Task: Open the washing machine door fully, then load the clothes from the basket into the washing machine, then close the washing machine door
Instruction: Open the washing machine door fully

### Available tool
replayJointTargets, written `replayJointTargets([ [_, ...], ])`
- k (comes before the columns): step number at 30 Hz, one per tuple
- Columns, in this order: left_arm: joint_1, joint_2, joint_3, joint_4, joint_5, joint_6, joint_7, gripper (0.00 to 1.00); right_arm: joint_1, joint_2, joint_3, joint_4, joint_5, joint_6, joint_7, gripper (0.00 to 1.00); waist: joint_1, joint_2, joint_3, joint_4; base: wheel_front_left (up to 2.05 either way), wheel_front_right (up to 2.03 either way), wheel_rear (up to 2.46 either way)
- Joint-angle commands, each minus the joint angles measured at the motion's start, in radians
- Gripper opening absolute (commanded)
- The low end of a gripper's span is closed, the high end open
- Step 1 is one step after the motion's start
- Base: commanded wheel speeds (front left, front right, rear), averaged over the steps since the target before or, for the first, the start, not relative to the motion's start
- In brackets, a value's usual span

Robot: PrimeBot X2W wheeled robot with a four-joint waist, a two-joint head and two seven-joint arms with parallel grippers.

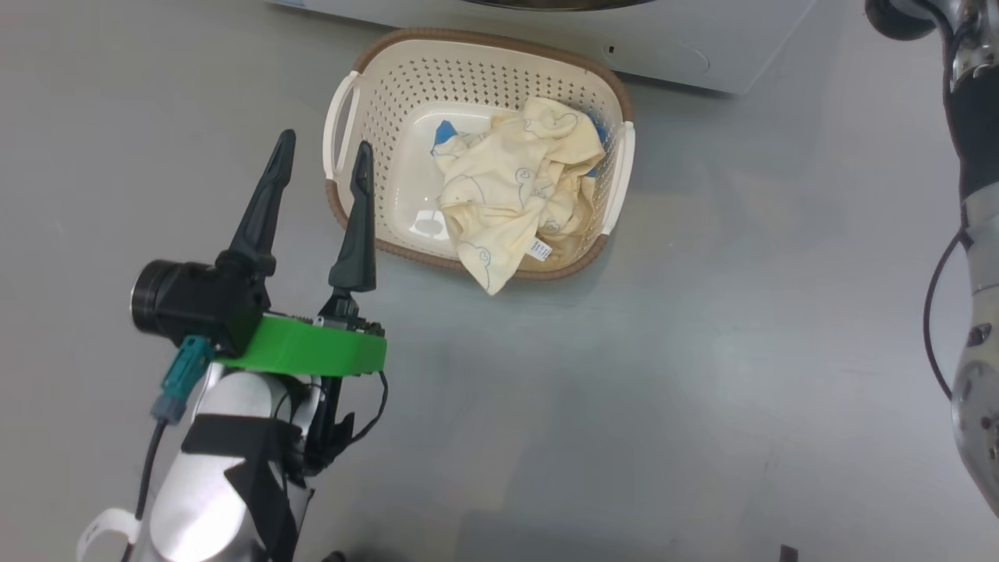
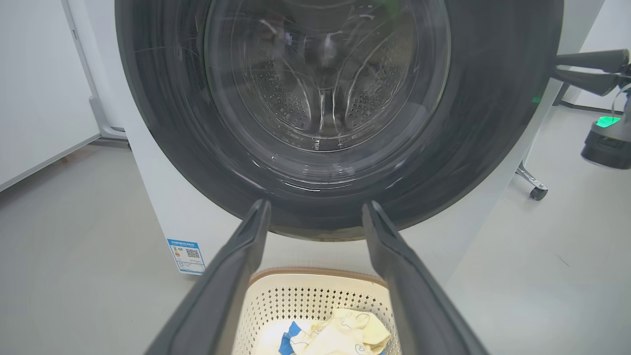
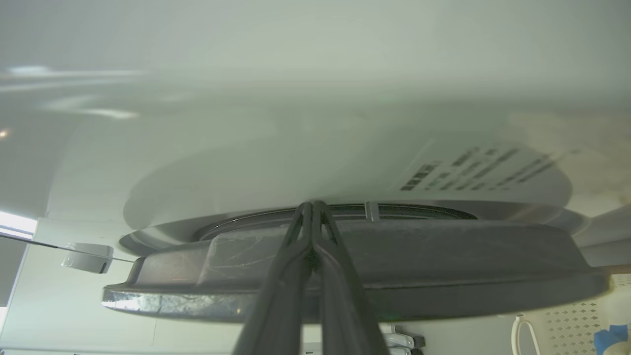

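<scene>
The cream basket [image 1: 468, 37] stands on the grey floor right in front of the white washing machine [image 1: 702, 47], with the pale-yellow clothes [image 1: 507, 195] heaped in its right half. My left gripper [image 1: 325, 143] is open and holds nothing; in the head view its tips are on either side of the basket's left handle. In the left wrist view this gripper [image 2: 316, 204] points at the washing machine door [image 2: 162, 123], whose black rim lies against the front. My right gripper [image 2: 556, 66] is shut at the door's right edge. In the right wrist view its tips [image 3: 313, 203] meet the door [image 3: 443, 261] rim edge-on.
A blue label sticker [image 2: 186, 255] sits low on the washer front. A white panel [image 2: 39, 98] stands to the machine's left. A caster wheel [image 2: 538, 191] rests on the floor to the right. Open grey floor [image 1: 624, 390] lies around the basket.
</scene>
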Motion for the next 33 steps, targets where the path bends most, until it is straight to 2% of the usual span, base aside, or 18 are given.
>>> replayJointTargets([
  [1,-0.014,0.017,0.025,-0.037,-0.005,0.006,-0.007,1.00,-0.050,0.012,0.015,-0.026,-0.010,-0.003,0.008,0.00,-0.0001,0.0000,0.008,0.008,0.00,0.00,0.00],
  [8,-0.024,0.017,0.008,-0.042,-0.017,0.017,-0.007,1.00,-0.146,0.017,0.051,0.071,-0.053,-0.003,0.011,0.00,-0.0001,0.0000,0.025,0.031,0.00,0.00,0.00],
  [15,-0.031,0.017,0.004,-0.044,-0.026,0.024,-0.007,1.00,-0.177,0.021,0.077,0.106,-0.074,-0.003,0.031,0.00,-0.0001,0.0000,0.033,0.035,0.00,0.00,0.00],
  [24,-0.031,0.017,0.008,-0.038,-0.027,0.025,-0.007,1.00,-0.157,0.030,0.112,0.096,-0.073,-0.003,0.092,0.00,-0.0001,0.0000,0.026,0.027,0.00,0.00,0.00],
  [33,-0.021,0.017,0.011,-0.027,-0.025,0.025,-0.007,1.00,-0.073,0.035,0.159,0.026,-0.076,-0.003,0.156,0.00,-0.0001,0.0000,0.009,0.010,0.00,0.00,0.00],
])
